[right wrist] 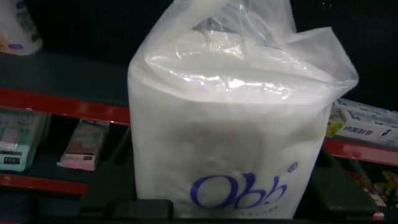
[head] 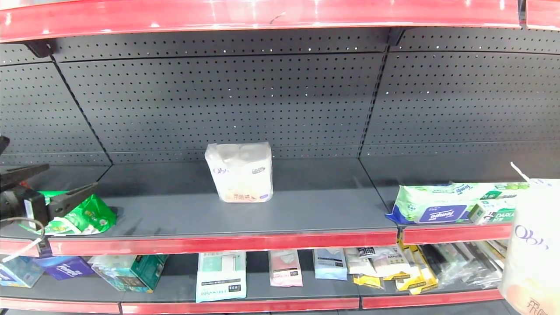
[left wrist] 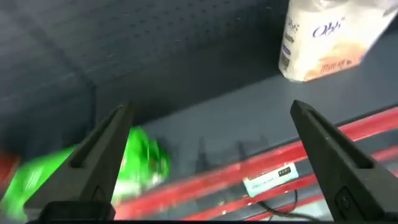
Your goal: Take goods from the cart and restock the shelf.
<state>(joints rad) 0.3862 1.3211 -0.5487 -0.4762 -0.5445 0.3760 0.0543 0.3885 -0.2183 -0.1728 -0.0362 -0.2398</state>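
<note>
The pack (head: 531,245) (right wrist: 230,124) of white paper rolls stands upright in the right gripper (right wrist: 224,193). Its long axis is vertical, the loose plastic top is up and the printed side faces the robot. The dark fingers (right wrist: 102,186) press on both of its lower sides, so the claw is closed around it. The pack hangs in the air in front of the right section of the shelf (head: 175,205), before the red front edge.

A second pack (head: 239,172) (left wrist: 326,37) of the same kind stands upright on the middle of the shelf board, apart from all other goods. On the right section lies a flat wipes pack (head: 437,203) with a small box (head: 492,210) just beside it. At the left end lies a green pack (head: 85,216) (left wrist: 146,155). The left gripper (head: 72,176) (left wrist: 210,107) is above it, jaws wide apart and holding nothing.

The lower shelf (head: 257,280) carries boxes at the left, flat packets in the middle and a crowded heap of packets at the right.
</note>
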